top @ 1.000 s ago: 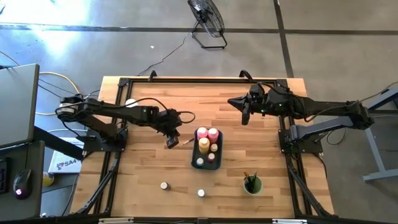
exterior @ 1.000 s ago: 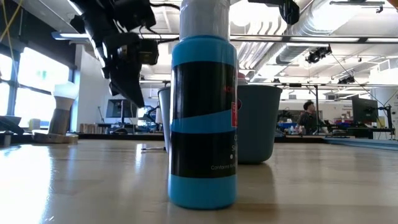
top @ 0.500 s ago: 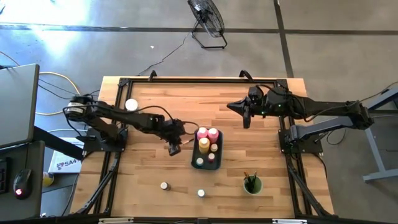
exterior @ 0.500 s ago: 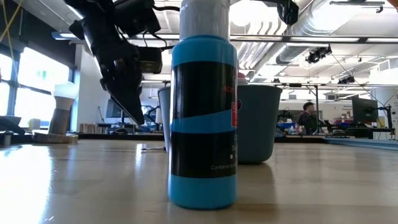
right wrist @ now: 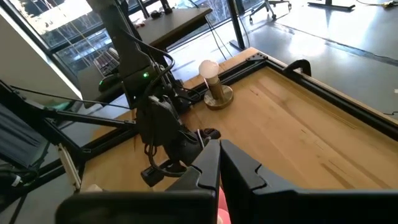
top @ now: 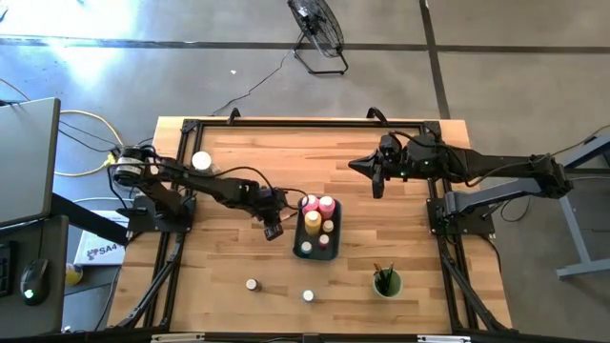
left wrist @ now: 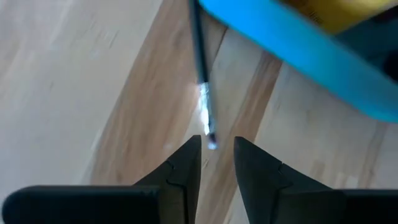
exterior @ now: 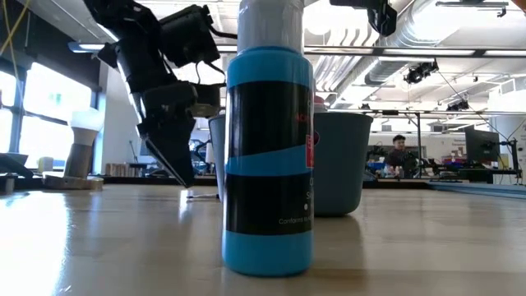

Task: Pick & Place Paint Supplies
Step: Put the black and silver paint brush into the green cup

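The left gripper [top: 274, 232] is down low at the table, just beside the left edge of the blue-grey tray [top: 298, 235]. Its two fingers [left wrist: 180, 171] are a little apart, with a small gap between them. A thin paintbrush [left wrist: 201, 81] lies on the wood right in front of that gap, its shiny end almost between the fingertips (the fingers are not pinching it).

The tray holds two pink bottles [top: 318, 204], a yellow bottle [top: 313, 221] and some tiny pale-capped jars [top: 306, 248]. Two more jars [top: 252, 284] stand alone on the table, nearer the front edge. More brushes stick up from the round green cup [top: 387, 283].

The right gripper [top: 377, 178] hangs in the air over the back right of the table, well apart from the tray. Its fingers [right wrist: 208, 163] are pressed together and hold nothing.
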